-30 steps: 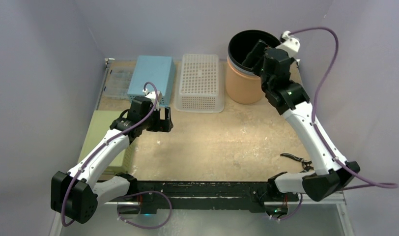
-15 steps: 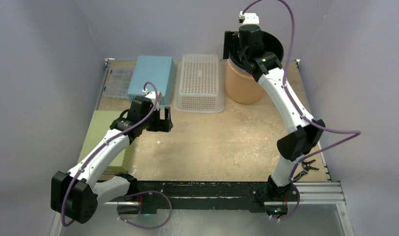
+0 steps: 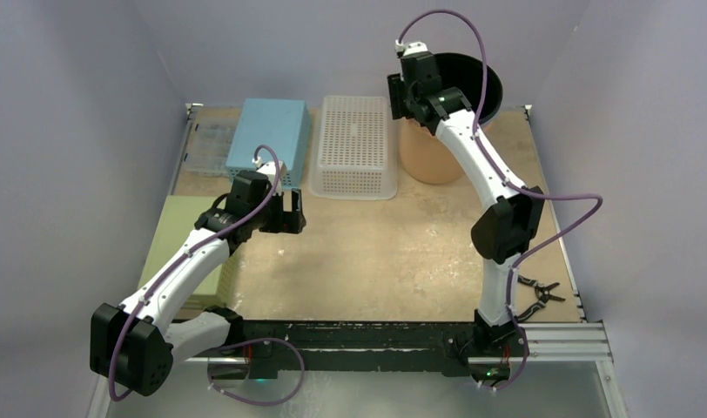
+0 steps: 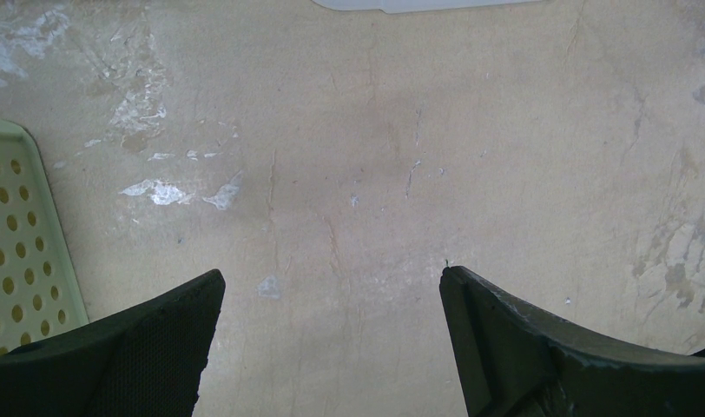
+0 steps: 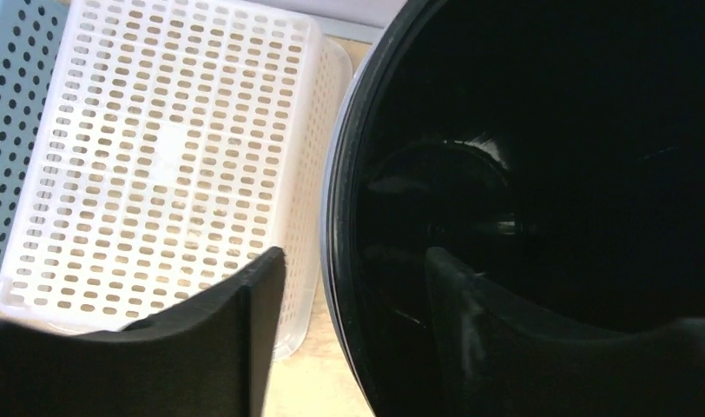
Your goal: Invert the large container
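Since one second ago the right arm has swung across the mouth of the large container point(image 3: 428, 157), from its side away from the white basket point(image 3: 354, 144) to its side next to that basket; the left arm has not moved. Large container: upright, mouth up, on the table point(image 3: 376, 252) just right of the white basket. Right gripper point(image 5: 356, 256): jaws apart, straddling the container's rim point(image 5: 336, 217); one finger point(image 5: 236, 339) is outside, between basket and wall; the other finger point(image 5: 488, 339) is inside the black interior; a gap shows on each side of the rim. Left gripper point(image 4: 332, 276): jaws wide apart and holding nothing, above bare table, nearer the arm bases than the basket and to its left. Blue box point(image 3: 270, 131): just left of the basket.
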Motion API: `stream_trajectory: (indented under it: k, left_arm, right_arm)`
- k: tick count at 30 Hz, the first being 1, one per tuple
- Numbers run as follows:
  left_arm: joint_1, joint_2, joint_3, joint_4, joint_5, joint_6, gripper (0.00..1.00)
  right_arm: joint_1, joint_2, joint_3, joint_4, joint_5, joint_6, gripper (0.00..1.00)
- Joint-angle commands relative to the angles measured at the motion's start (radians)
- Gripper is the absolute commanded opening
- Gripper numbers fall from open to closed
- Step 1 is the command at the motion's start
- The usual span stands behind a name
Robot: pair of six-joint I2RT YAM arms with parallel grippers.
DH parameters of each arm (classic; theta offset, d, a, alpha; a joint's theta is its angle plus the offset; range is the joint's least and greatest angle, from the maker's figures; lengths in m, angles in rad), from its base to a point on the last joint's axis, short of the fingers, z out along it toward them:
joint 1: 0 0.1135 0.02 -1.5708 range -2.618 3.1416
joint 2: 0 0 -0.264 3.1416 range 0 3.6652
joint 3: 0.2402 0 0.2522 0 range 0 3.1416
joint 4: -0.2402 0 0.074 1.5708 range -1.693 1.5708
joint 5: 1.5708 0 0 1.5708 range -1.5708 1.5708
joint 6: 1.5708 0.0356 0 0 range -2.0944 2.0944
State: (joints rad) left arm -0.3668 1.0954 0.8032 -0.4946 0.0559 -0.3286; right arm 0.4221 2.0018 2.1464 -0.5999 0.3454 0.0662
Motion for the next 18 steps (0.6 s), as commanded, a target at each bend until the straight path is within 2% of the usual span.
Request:
stream_trajectory:
  k: [1,4,9,18]
  left_arm:
    - [0.000,-0.013,-0.002,0.021,-0.005,0.010,0.93]
    - [0.000,-0.015,-0.003,0.021,-0.006,0.011,0.94]
    - [0.000,-0.017,-0.003,0.022,-0.002,0.013,0.93]
    - [0.000,-0.017,-0.004,0.022,0.001,0.013,0.93]
  right_arm:
    - [-0.022,-0.100,-0.051,0.029,-0.006,0.001,0.55]
    - [-0.039,-0.175,-0.139,0.048,0.001,0.006,0.43]
    - [-0.052,-0.329,-0.291,0.063,-0.019,-0.012,0.11]
    - [-0.050,-0.587,-0.498,-0.018,-0.207,-0.052,0.06]
